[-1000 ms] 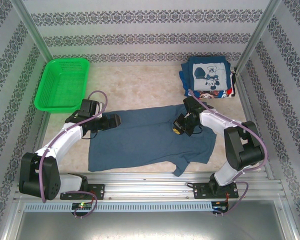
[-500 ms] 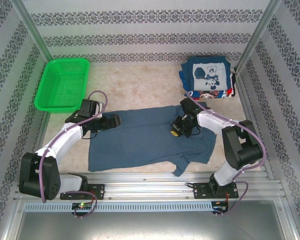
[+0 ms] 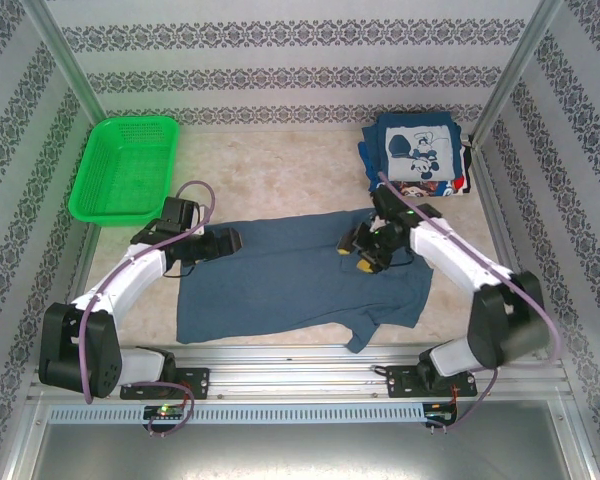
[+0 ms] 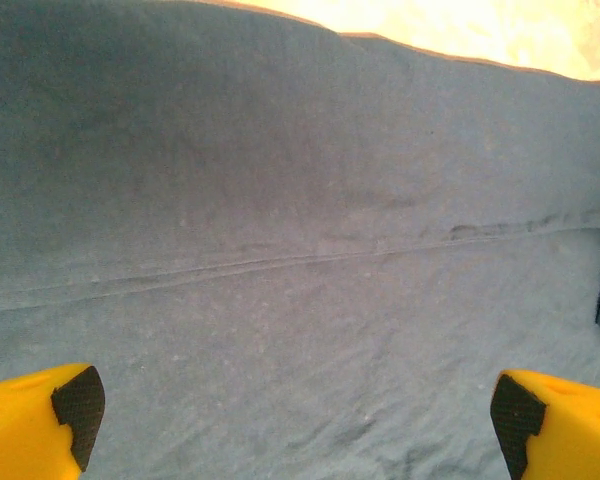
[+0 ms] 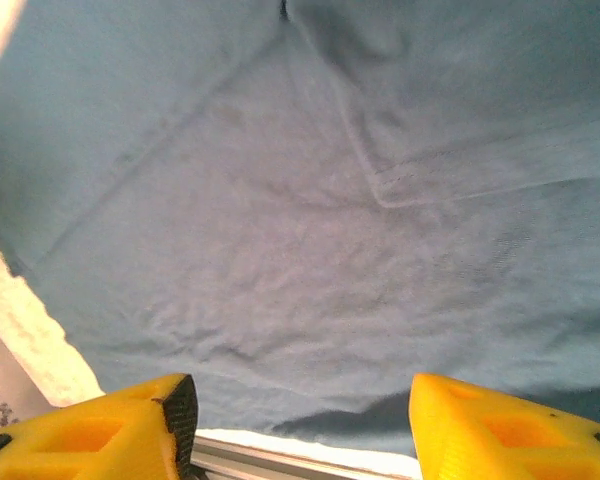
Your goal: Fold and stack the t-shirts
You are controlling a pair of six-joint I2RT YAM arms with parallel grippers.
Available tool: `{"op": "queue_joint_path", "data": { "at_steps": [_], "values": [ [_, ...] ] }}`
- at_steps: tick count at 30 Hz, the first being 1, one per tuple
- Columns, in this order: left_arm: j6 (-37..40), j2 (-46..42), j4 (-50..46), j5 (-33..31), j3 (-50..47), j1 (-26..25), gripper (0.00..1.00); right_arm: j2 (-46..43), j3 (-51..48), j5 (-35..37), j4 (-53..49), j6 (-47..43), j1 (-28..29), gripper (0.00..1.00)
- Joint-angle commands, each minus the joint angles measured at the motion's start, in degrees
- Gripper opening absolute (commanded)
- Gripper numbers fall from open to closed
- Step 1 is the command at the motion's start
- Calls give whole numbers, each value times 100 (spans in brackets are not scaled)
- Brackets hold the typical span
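Right gripper point(image 3: 359, 251) shifted toward far edge of slate-blue shirt point(image 3: 280, 282), jaws apart.

You couldn't count the layers in the navy stack point(image 3: 417, 160), only their edges showed. Both wrist cams cropped the slate-blue shirt point(image 4: 300, 250), and the right gripper point(image 3: 359, 252) covered part of it.

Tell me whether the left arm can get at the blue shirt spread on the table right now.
Probably yes: the left arm holds its jaws open just above the blue shirt, nothing between them and the cloth.
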Motion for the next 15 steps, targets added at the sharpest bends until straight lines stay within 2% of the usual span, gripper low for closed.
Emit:
{"op": "queue_joint_path", "data": {
  "at_steps": [1,5,11,15],
  "values": [
    [-238,248,-19,114,232,1,100,-312,-103,451,-733,-654,-618,62],
    [-247,929,101,-46,623,-43,100,-28,-61,697,-292,-1221,-1079,67],
    [-97,2060,135,-171,1570,-315,98,989,437,1149,321,-1772,-990,67],
    [-362,2787,325,-324,1896,-369,98,1570,650,1127,774,-1652,-932,67]
  ]
}}
